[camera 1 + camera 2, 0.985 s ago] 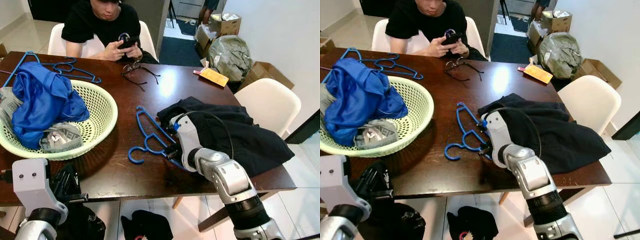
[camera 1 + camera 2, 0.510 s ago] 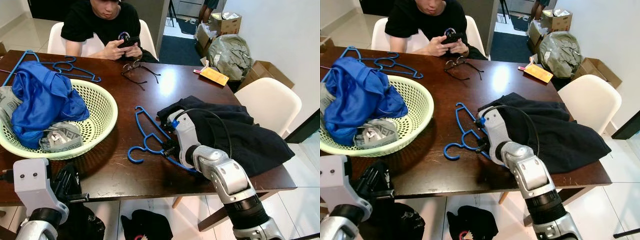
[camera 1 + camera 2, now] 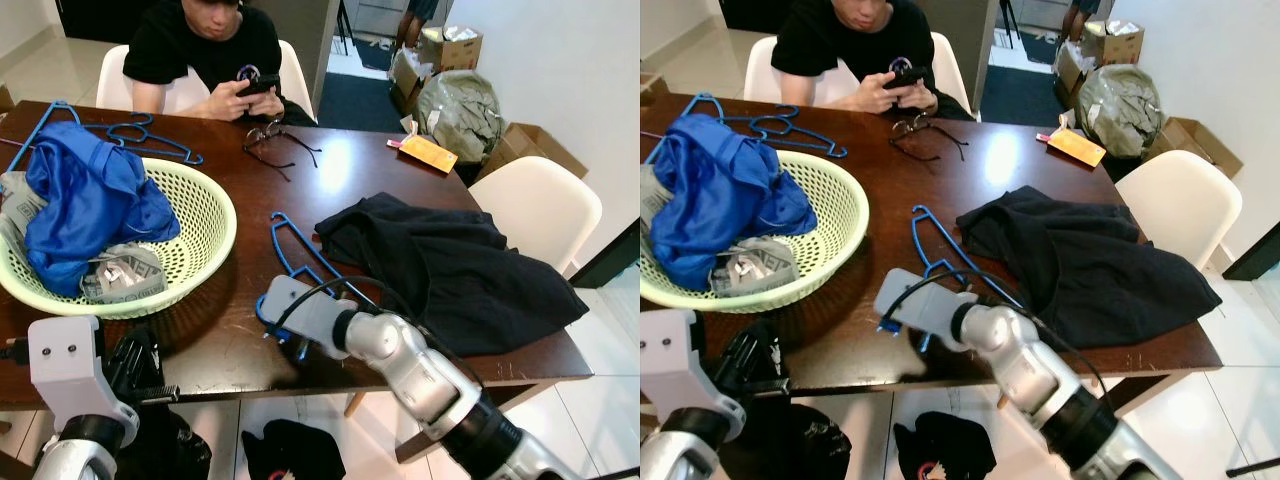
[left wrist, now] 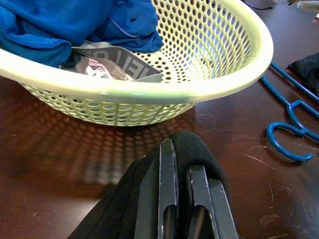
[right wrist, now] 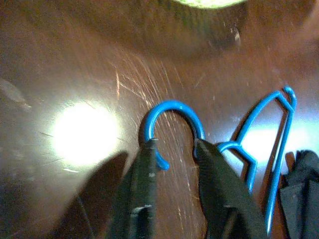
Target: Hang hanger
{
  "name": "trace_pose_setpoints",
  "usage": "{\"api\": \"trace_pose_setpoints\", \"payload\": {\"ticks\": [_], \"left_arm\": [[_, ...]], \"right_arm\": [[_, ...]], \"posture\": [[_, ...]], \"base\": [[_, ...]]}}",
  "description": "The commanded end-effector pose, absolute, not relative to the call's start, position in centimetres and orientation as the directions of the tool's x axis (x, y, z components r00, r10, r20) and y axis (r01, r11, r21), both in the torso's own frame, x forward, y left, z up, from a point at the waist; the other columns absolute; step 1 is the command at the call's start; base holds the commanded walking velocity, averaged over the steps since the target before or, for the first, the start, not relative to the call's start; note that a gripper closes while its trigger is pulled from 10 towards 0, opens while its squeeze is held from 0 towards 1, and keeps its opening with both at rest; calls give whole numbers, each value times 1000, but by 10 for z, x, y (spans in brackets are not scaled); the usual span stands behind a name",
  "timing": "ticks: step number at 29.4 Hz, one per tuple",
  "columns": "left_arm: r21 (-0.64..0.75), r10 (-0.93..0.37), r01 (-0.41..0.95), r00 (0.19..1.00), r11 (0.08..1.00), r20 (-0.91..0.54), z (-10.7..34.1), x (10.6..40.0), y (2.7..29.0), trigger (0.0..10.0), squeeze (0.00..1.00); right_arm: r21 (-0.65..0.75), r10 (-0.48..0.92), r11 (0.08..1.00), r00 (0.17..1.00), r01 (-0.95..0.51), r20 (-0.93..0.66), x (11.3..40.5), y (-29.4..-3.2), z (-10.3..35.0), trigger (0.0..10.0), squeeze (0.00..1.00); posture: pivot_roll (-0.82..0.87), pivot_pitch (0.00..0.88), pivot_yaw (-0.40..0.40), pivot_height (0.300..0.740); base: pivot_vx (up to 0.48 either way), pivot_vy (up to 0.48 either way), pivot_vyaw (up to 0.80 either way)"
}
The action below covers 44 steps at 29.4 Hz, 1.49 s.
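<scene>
The blue hanger (image 3: pixel 300 265) lies flat on the dark tabletop (image 3: pixel 350 180), between the green basket (image 3: pixel 205 230) and the black garment (image 3: pixel 450 265). Its long axis runs diagonally and its hook curls toward the table's near edge. The right claw (image 5: pixel 174 149) is spread, one finger on each side of the hook's curve. The left claw (image 4: pixel 182 199), pressed together, hovers near the basket.
</scene>
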State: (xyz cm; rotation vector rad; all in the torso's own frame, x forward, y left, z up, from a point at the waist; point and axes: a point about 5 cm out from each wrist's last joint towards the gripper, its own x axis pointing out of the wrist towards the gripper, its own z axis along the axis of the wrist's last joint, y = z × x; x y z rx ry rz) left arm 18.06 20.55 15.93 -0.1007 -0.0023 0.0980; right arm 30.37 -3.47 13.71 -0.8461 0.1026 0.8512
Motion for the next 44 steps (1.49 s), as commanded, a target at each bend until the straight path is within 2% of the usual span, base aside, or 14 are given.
{"api": "trace_pose_setpoints", "payload": {"ticks": [1,4,5,6,11,15,22,33,35,44], "left_arm": [[-114,99,-95,995,989,32,163,180,203,10000,0],[-113,103,-99,994,989,32,163,179,203,10000,0],[-114,103,-99,994,989,31,163,179,203,10000,0],[-113,104,-100,994,989,29,163,179,204,10000,0],[-115,107,-104,994,988,27,164,177,204,10000,0],[-115,108,-104,994,988,27,164,177,204,10000,0],[-117,105,-101,994,988,26,164,177,203,10000,0],[-123,106,-102,994,987,29,164,177,201,10000,0],[-125,106,-101,994,987,29,164,177,200,10000,0],[-129,105,-101,994,986,31,164,176,199,10000,0]], "right_arm": [[-647,591,353,697,-676,-406,306,-38,130,10000,1000],[-688,568,335,721,-644,-397,310,-38,126,10000,1000],[-704,561,313,722,-638,-405,311,-38,125,10000,463],[-737,546,271,729,-620,-413,314,-40,123,10000,0],[-809,494,148,751,-568,-437,321,-43,118,10000,0],[-821,480,127,759,-557,-441,321,-44,115,10000,0],[-841,426,123,793,-527,-435,324,-46,107,10000,0],[-838,357,174,826,-517,-436,333,-47,93,10000,0],[-870,297,147,860,-471,-416,341,-53,88,10000,0],[-896,245,125,888,-427,-389,347,-60,83,10000,0]], "posture": [[178,96,-135,735],[178,96,-135,735],[181,98,-131,735],[182,102,-130,735],[185,106,-133,735],[186,110,-132,735],[189,115,-130,735],[192,115,-137,735],[198,113,-140,735],[196,108,-146,735]], "base": [[0,0,0],[0,0,0],[0,0,0],[0,0,0],[0,0,0],[0,0,0],[0,0,0],[0,0,0],[0,0,0],[0,0,0]]}}
